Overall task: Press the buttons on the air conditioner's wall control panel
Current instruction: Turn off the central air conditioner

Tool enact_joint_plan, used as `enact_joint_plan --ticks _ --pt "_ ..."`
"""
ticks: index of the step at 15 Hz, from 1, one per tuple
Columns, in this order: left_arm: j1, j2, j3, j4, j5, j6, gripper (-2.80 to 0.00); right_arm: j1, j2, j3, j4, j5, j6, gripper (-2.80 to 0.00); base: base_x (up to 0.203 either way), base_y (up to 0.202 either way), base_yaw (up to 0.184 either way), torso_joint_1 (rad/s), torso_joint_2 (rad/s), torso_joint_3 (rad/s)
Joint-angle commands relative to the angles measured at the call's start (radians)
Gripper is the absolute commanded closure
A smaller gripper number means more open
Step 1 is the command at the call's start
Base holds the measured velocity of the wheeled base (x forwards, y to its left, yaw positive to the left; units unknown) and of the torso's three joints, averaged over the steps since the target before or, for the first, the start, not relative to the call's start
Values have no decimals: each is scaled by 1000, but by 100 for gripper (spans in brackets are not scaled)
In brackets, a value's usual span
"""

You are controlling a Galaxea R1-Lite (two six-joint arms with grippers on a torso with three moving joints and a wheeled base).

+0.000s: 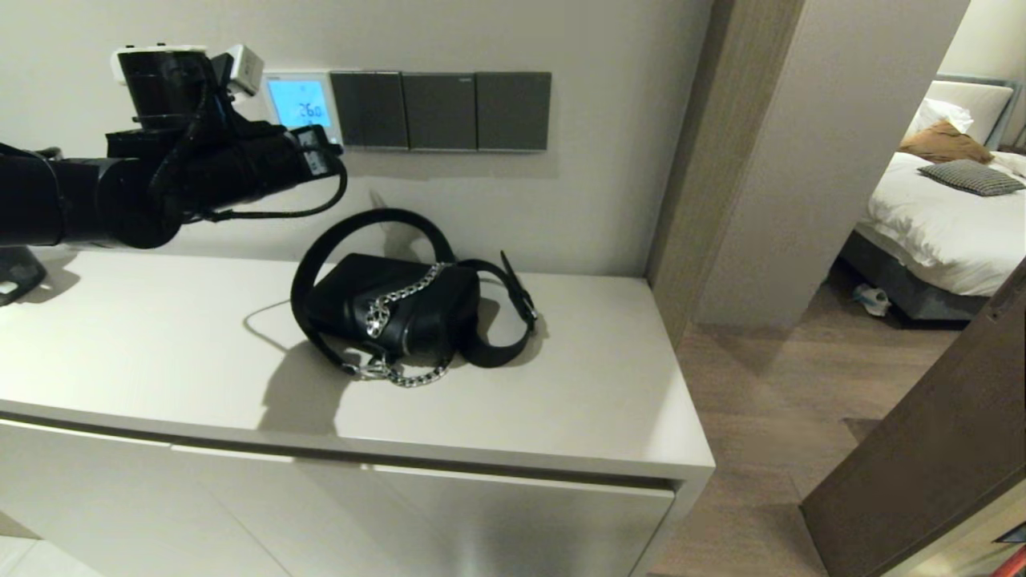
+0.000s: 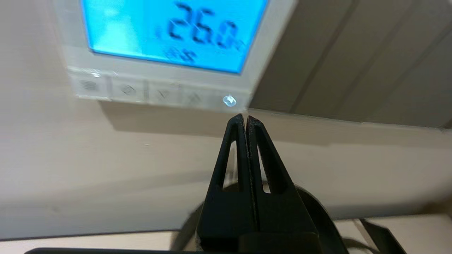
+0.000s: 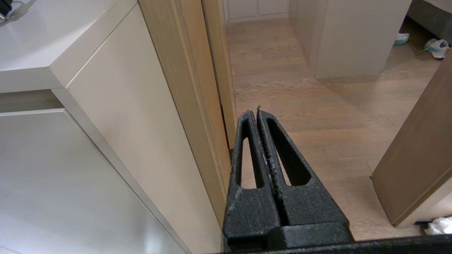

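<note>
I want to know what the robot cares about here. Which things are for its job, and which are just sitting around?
For the job:
- control panel with its lit blue screen
- buttons under the screen
- left gripper, shut, tip just below the buttons

Just sitting around:
- black handbag on the cabinet
- three grey switch plates
- bed
- right gripper, shut, parked low beside the cabinet

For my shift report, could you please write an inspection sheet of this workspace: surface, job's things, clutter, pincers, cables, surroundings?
Surface: pale cabinet top, below the wall.
Job's things: thermostat on the wall, screen lit blue, reads 26.0; button row beneath the screen.
Clutter: black handbag with a chain, lying on the cabinet top.
Pincers: left pincer shut, tip just below the button row's lit end; right pincer shut, low beside the cabinet, over the floor.
Cables: black cable looping off the left arm.
Surroundings: three dark switch plates beside the thermostat; bed through the doorway.
</note>
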Motion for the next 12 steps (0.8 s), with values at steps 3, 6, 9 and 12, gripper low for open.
enact_joint_plan --ticks 3,6,9,12 --pt "1 7 -12 -2 10 -3 0 0 2 2 1 0 0 0 0 0 0 0 0 0" --pt "2 8 -14 -2 10 -3 0 0 2 2 0 0 0 0 0 0 0 0 0 0" --pt "2 15 -15 -2 12 -5 0 0 2 2 -1 1 0 0 0 0 0 0 0 0" --pt "2 34 -39 -2 80 -6 0 0 2 2 -1 1 0 0 0 0 0 0 0 0"
